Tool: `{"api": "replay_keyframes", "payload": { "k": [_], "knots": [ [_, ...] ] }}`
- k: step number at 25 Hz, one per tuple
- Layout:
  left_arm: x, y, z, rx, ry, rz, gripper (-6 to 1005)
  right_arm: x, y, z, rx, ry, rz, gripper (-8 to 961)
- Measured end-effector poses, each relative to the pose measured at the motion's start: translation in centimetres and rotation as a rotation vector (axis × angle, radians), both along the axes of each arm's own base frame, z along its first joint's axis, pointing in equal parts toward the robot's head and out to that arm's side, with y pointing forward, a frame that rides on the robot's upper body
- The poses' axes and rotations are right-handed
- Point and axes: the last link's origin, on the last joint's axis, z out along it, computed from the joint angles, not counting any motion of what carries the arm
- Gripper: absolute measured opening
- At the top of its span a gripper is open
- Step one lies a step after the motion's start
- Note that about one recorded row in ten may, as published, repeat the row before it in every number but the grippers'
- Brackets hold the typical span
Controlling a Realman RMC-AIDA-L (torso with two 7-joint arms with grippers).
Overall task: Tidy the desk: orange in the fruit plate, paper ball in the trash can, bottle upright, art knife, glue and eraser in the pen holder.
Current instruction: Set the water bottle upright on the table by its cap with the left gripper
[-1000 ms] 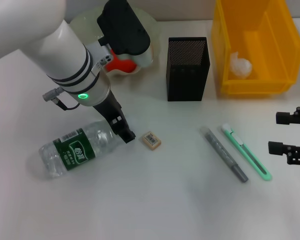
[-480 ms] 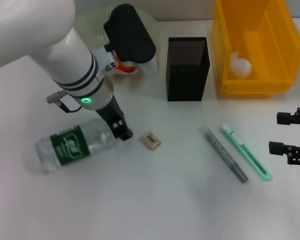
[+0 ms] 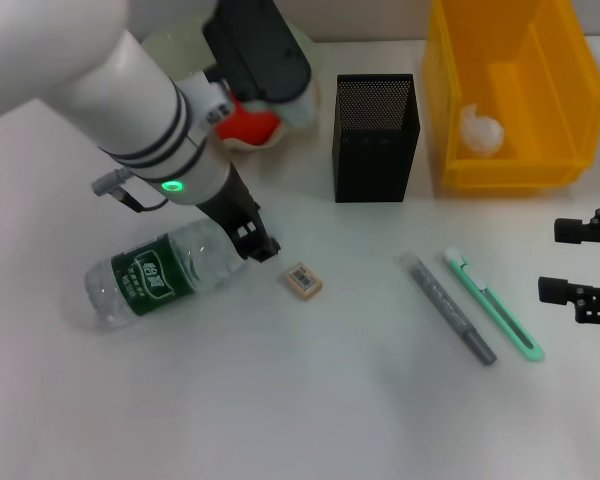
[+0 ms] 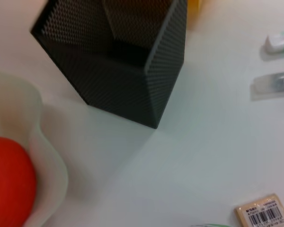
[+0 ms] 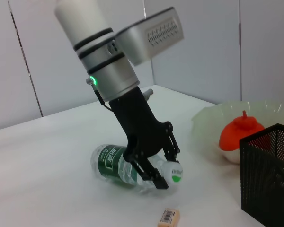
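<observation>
Orange sits in the fruit plate, paper ball in the yellow bin: we count both done. Bottle lies on its side on the desk; we see the left gripper with jaws pinching its neck by the cap, ready to stand it up. Eraser, glue stick and art knife lie loose, none in the pen holder. Right gripper idles at the desk's edge, jaws spread.
</observation>
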Motion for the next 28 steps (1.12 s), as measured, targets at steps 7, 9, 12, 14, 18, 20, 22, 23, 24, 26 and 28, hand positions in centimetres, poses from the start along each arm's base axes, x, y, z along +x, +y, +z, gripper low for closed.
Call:
{"api": "replay_keyframes", "payload": {
  "k": [7, 9, 12, 14, 18, 20, 22, 23, 24, 26, 28],
  "knots": [
    [-0.1, -0.1, 4.8, 0.153, -0.186, 0.006, 443, -0.4, 0.4, 0.1, 0.002, 0.003, 0.017, 730],
    [-0.6, -0.4, 6.4, 0.198, -0.268, 0.015, 443, -0.7, 0.7, 0.0, 0.001, 0.005, 0.023, 730],
    [-2.1, -0.7, 8.5, 0.262, -0.392, 0.041, 443, -1.0, 1.0, -0.1, -0.001, 0.009, 0.029, 729],
    [-3.1, -0.9, 9.6, 0.302, -0.463, 0.058, 444, -1.1, 1.1, -0.2, -0.005, 0.01, 0.034, 729],
    [-5.0, -1.6, 10.7, 0.359, -0.575, 0.083, 444, -1.4, 1.4, -0.1, -0.002, 0.011, 0.039, 729],
    [-5.6, -2.0, 11.0, 0.387, -0.622, 0.074, 444, -1.4, 1.4, -0.1, -0.002, 0.011, 0.04, 730],
    [-6.4, -2.3, 11.2, 0.425, -0.668, 0.069, 444, -1.5, 1.5, -0.1, -0.002, 0.011, 0.044, 729],
    [-7.3, -2.5, 11.3, 0.455, -0.713, 0.073, 444, -1.5, 1.6, -0.1, -0.003, 0.011, 0.045, 728],
    [-7.3, -2.5, 11.3, 0.455, -0.713, 0.073, 444, -1.5, 1.6, -0.1, -0.003, 0.011, 0.045, 727],
    [-8.6, -2.3, 11.4, 0.493, -0.772, 0.075, 444, -1.6, 1.6, -0.2, -0.007, 0.011, 0.047, 726],
    [-9.2, -2.3, 11.5, 0.51, -0.79, 0.08, 444, -1.6, 1.5, -0.2, -0.009, 0.011, 0.048, 724]
  ]
}}
